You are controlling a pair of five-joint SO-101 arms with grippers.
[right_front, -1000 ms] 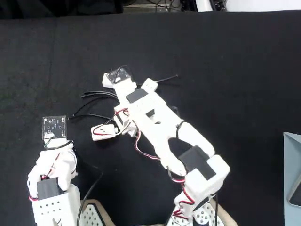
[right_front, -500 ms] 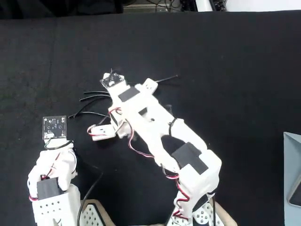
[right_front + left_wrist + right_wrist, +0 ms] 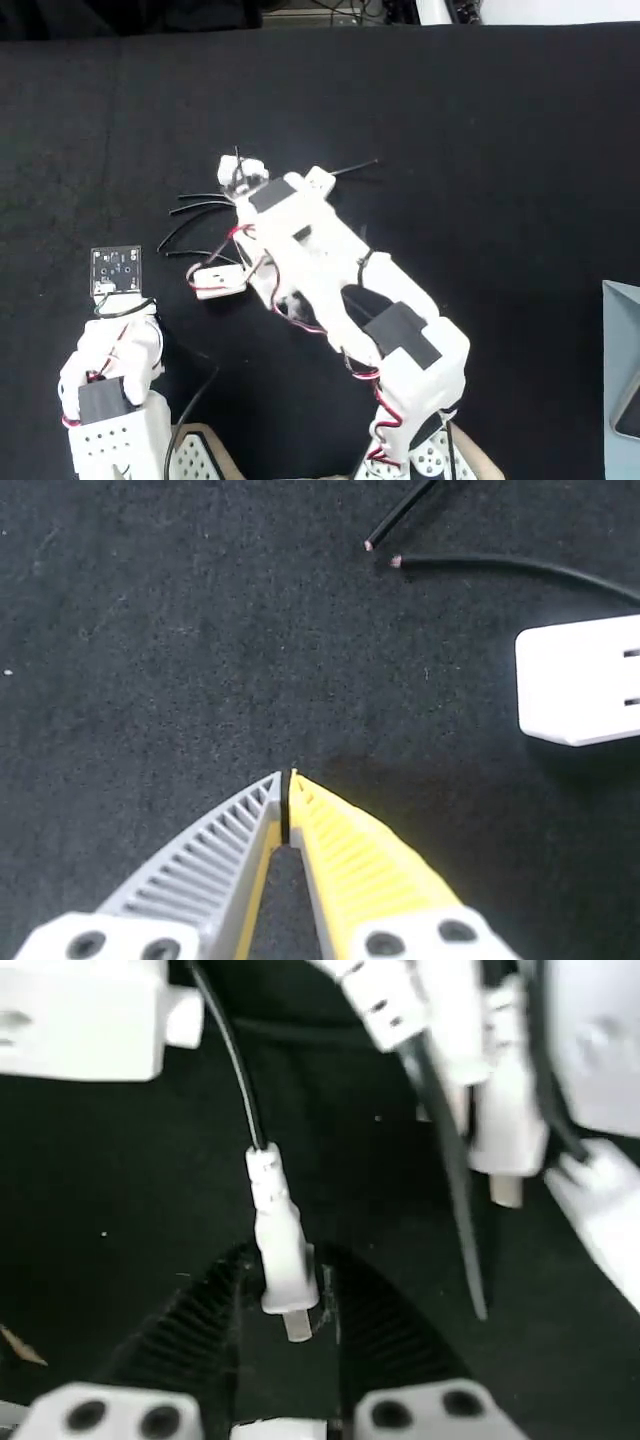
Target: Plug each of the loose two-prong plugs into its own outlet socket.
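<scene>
Right gripper [image 3: 285, 1295] clamped on a white plug [image 3: 278, 1245].
The plug sat between its fingers, with the black cord [image 3: 228, 1060] trailing away. Left gripper [image 3: 288, 780] was closed on nothing over the desk [image 3: 150, 630], with an outlet socket [image 3: 580, 690] near its tips.

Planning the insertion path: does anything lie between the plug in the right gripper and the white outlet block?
Yes: black cord lies between the plug in the right gripper from the outlet block.

Matt black cloth table cover [image 3: 150, 630]; smooth white plastic plug [image 3: 281, 1252]; ribbed plastic left claw [image 3: 287, 778].
</scene>
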